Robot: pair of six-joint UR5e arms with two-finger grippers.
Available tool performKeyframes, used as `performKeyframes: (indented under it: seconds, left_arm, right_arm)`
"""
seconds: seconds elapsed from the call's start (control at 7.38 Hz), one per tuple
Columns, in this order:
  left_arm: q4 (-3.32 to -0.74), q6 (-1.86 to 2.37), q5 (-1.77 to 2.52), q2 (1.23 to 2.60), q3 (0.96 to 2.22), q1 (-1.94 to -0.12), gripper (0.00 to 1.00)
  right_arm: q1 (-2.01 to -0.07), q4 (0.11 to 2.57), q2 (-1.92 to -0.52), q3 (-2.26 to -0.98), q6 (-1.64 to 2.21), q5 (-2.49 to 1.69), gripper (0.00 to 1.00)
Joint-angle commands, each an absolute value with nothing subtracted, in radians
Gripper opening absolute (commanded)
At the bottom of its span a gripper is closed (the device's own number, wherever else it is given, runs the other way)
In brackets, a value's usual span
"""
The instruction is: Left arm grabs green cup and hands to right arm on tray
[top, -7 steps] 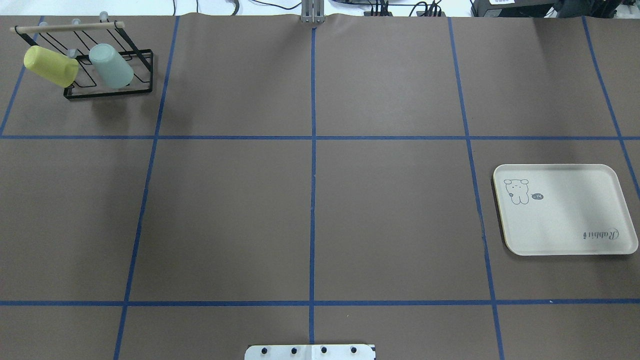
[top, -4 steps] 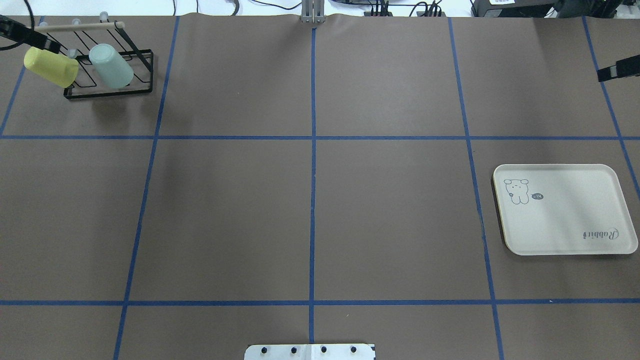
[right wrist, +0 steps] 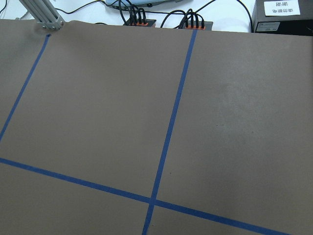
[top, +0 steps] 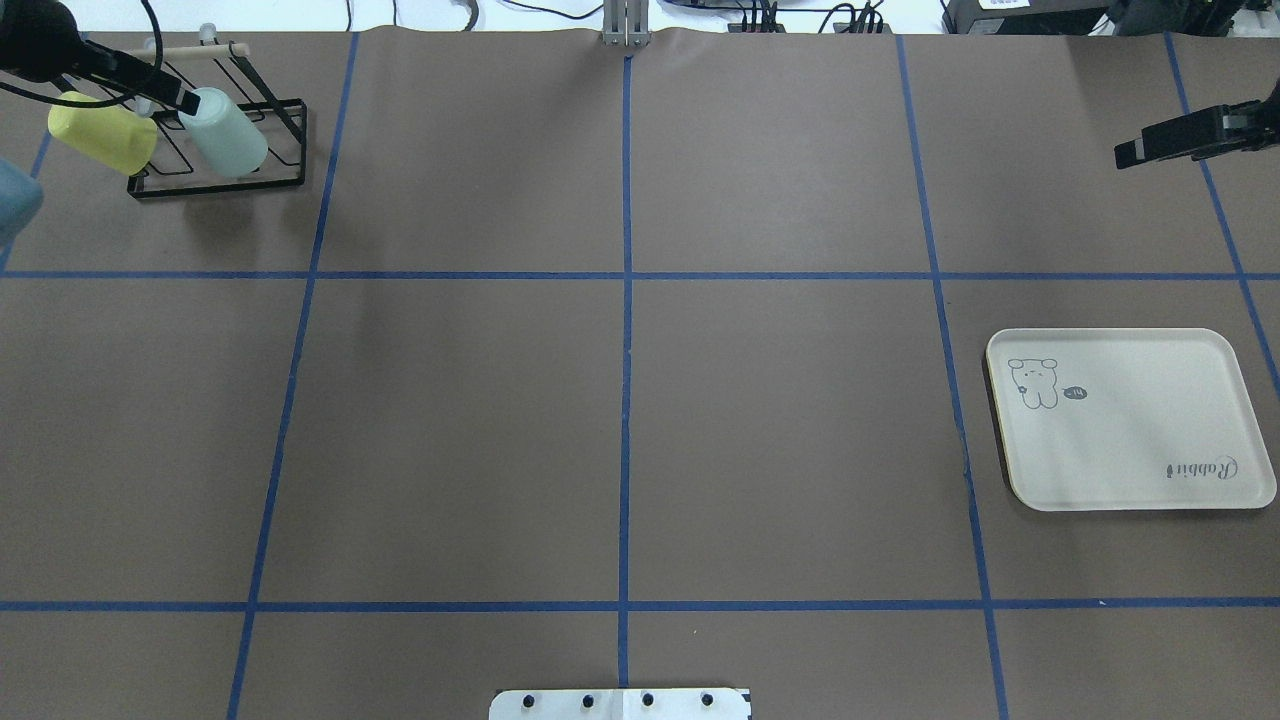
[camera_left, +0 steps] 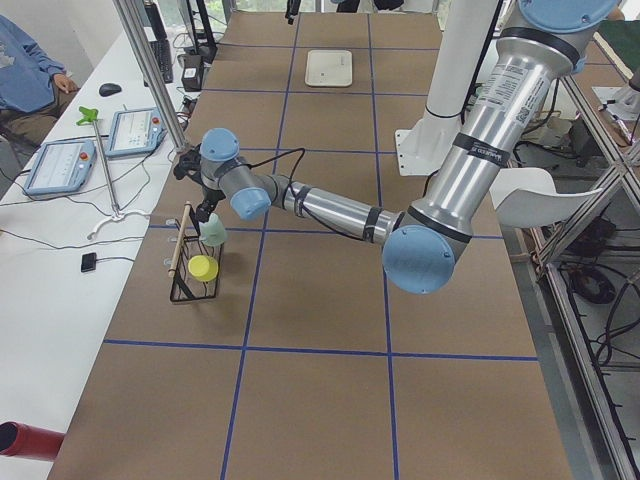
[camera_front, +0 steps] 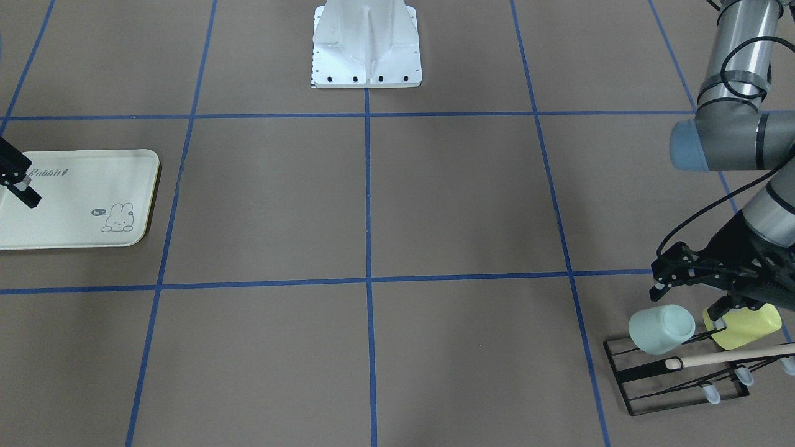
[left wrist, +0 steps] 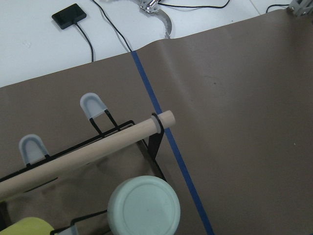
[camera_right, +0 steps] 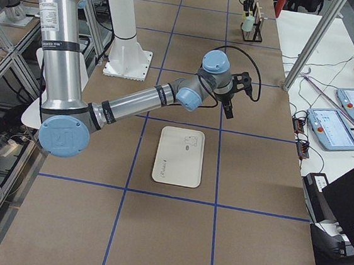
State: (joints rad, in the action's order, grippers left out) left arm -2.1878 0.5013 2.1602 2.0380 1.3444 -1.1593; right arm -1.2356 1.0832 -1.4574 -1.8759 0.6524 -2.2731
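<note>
The green cup is pale mint and hangs tilted on a black wire rack at the far left corner; it also shows as the green cup and from its base as the green cup. My left gripper hovers just above it, open, with one finger on each side and nothing held; the left gripper tip sits at the cup's base. The cream tray lies at the right with nothing on it. Beyond the tray, my right gripper hangs in the air, open and holding nothing.
A yellow-green cup hangs on the same rack, left of the mint one. A wooden dowel runs along the rack's top. The robot's white base stands at the near edge. A seated person and tablets are beside the table.
Both arms have come into the overhead view. The left gripper moved right over the rack to the mint cup. The right gripper moved left from the right edge.
</note>
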Motion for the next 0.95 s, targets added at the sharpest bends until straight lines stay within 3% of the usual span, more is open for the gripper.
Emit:
performKeyframes:
  seconds: [0.0,0.54,0.81]
  left_arm:
    - [-2.187,0.503,2.106,2.052,1.302,-1.132,1.0]
    - [-2.187,0.503,2.051,2.074,1.256,-1.123,1.0]
    - [-2.187,0.505,2.051,2.08,1.256,-1.121,0.94]
  right_arm:
    - [-1.232,1.083,-1.457,-1.876,0.653,-2.273,1.0]
    - [-1.23,1.083,-1.457,-1.876,0.653,-2.273,1.0]
    - [-1.23,1.083,-1.457,-1.876,0.653,-2.273,1.0]
